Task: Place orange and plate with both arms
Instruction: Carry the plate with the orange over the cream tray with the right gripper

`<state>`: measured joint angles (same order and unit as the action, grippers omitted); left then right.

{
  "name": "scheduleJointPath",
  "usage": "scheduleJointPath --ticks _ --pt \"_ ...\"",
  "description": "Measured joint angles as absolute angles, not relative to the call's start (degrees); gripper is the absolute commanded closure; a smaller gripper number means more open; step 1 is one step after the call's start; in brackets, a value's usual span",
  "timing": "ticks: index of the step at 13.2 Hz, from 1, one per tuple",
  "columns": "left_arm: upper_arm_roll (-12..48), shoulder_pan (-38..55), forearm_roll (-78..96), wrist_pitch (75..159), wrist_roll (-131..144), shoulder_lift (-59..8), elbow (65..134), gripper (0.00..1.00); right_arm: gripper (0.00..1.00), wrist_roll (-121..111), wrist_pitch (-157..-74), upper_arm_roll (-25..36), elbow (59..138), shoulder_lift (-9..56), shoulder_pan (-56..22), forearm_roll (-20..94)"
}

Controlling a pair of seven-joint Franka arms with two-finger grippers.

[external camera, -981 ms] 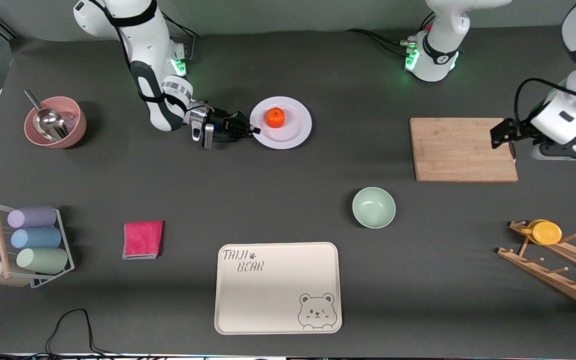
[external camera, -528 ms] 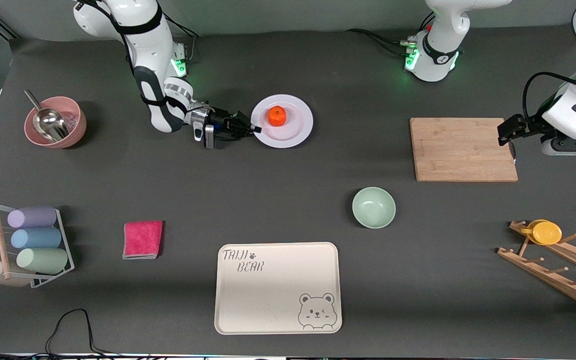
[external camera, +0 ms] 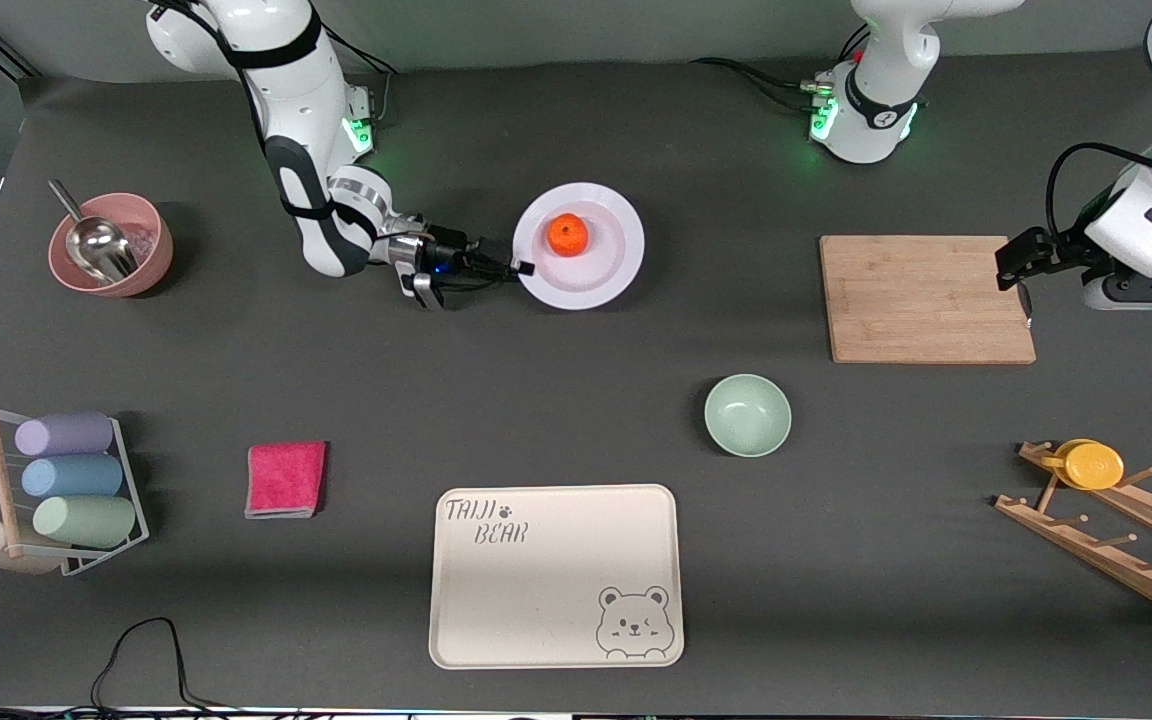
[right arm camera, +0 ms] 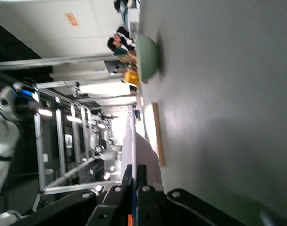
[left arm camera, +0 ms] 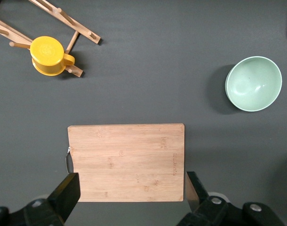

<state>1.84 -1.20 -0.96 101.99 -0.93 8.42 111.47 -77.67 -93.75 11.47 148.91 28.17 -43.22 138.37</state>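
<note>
Pinched tight on the plate [external camera: 581, 246] rim, the right gripper [external camera: 518, 267] has its two black fingers [external camera: 496, 266] closed on the edge toward the right arm's end of the table. From the front, the plate is round, smooth and pale, with the small bright orange [external camera: 568, 235] sitting near its middle. Its shadow on the dark matte table [external camera: 576, 400] suggests it is lifted. The left gripper [external camera: 1014, 262] hangs over the end of the wooden cutting board [external camera: 926, 298], waiting.

Left wrist view now — fingers [left arm camera: 66, 193] spread wide, nothing between them, straddling the pale, straight-grained board [left arm camera: 127, 161]. Past it show a glossy mint-green bowl [left arm camera: 253, 83] and a yellow cup [left arm camera: 49, 56] on a slatted wooden rack [left arm camera: 63, 21].

Right wrist view — only this one shows the clamp close up: the thin plate edge [right arm camera: 132, 155] runs straight into the closed fingers [right arm camera: 134, 181]. The bowl [right arm camera: 148, 57] and board [right arm camera: 157, 134] lie farther off.
</note>
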Motion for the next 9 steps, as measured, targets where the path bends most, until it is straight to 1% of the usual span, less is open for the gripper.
scheduleJointPath --ticks 2,6,9 --pt "1.86 -1.2 -0.95 101.97 -0.93 8.42 111.45 0.0 1.0 -72.86 -96.96 12.44 143.52 27.84 -40.19 136.44" --pt "1.99 -1.19 -0.91 101.95 -0.93 8.41 111.38 0.0 1.0 -60.89 -106.87 13.66 128.23 28.27 -30.31 123.4" --pt "2.03 -1.19 -0.9 101.91 -0.94 8.41 111.35 0.0 1.0 -52.82 -110.23 13.76 115.27 32.9 -24.5 115.3"
